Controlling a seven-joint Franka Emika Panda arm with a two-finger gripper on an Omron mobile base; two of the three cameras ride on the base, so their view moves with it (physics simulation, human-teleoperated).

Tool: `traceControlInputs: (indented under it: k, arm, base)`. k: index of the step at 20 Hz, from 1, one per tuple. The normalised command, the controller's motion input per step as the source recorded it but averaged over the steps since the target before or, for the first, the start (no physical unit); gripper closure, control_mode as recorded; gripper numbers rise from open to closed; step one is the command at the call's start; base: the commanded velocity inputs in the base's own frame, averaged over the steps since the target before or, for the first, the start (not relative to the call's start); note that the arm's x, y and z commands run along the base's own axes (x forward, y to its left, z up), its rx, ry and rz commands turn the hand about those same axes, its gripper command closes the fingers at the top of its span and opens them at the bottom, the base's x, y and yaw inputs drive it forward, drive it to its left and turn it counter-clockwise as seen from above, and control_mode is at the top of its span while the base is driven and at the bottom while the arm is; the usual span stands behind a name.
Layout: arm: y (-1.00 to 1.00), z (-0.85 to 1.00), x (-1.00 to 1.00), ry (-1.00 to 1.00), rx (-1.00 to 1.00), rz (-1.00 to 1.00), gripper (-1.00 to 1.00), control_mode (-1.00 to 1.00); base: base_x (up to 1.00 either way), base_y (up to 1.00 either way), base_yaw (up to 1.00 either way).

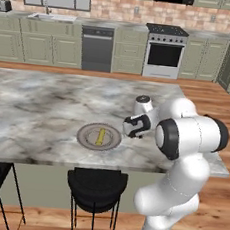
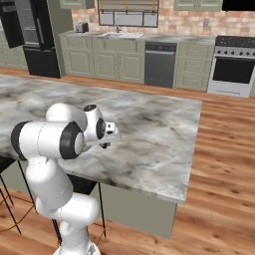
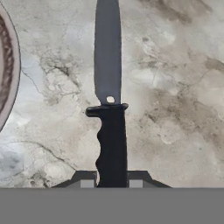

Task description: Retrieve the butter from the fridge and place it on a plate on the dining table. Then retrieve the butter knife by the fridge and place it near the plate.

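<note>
In the left base view, the plate point(image 1: 99, 136) was seen lying on the dining table point(image 1: 37, 104), with the butter point(image 1: 102, 135) resting on it, its long axis running from the near rim toward the far one. The gripper point(image 1: 129, 132) was held low, just beside the plate's right rim.

In the right base view, the gripper point(image 2: 103, 145) was seen low over the marble top point(image 2: 149, 129), and the fridge point(image 2: 30, 35) stood far at the back left.

In the hand view, the butter knife point(image 3: 109, 100) was seen clamped at its black handle between the closed fingers point(image 3: 87, 181), its blade pointing straight away from the hand over the marble, with the plate's rim point(image 3: 9, 65) at the left edge.
</note>
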Motion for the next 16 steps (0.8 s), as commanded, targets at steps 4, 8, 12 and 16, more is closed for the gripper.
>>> traceControlInputs:
  k: [4,8,12,16]
  arm:
    - [0.0,-0.02,0.1,0.0,0.02,0.0,1.0,-1.0]
    - [0.03,-0.21,0.01,0.0,0.04,0.0,1.0,-1.0]
    - [0.05,-0.34,0.08,0.0,0.03,0.0,1.0,-1.0]
    - [0.05,-0.29,0.03,0.0,0.07,-0.01,1.0,-1.0]
  base:
    - [0.0,0.0,0.0]
    - [0.0,0.0,0.0]
    - [0.0,0.0,0.0]
    - [0.0,0.0,0.0]
